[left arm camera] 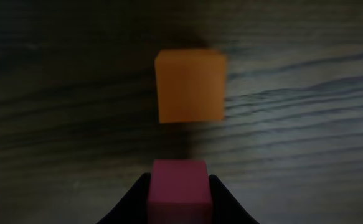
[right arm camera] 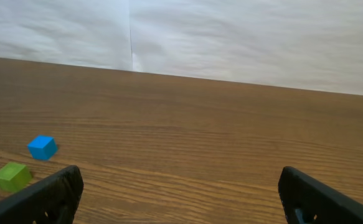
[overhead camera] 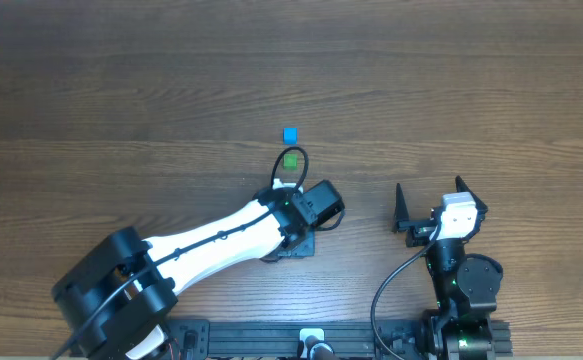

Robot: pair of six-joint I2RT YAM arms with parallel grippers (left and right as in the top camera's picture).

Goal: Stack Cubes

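1. The pink cube is gripped by the left gripper. Its fingers are closed on two opposite sides of the cube, and one face of the cube is seen between the fingertips.
2. The orange cube is seen beyond the left fingertips, nearly in line with the gap between them and offset slightly toward one finger. It is kept apart from the pink cube, with a strip of table visible between the two.
3. In the top view, the green cube is found just past the left gripper, which is pointed down at the table. The blue cube is placed just beyond the green one, farther from those fingers, near it but not touching.
4. The right gripper is held with its fingers spread wide, and bare table is seen in the gap between them.
5. In the right wrist view, the green and blue cubes are seen outside that gap, off to the side of the finger nearer the left arm. The blue cube is set farther ahead of that fingertip than the green one.
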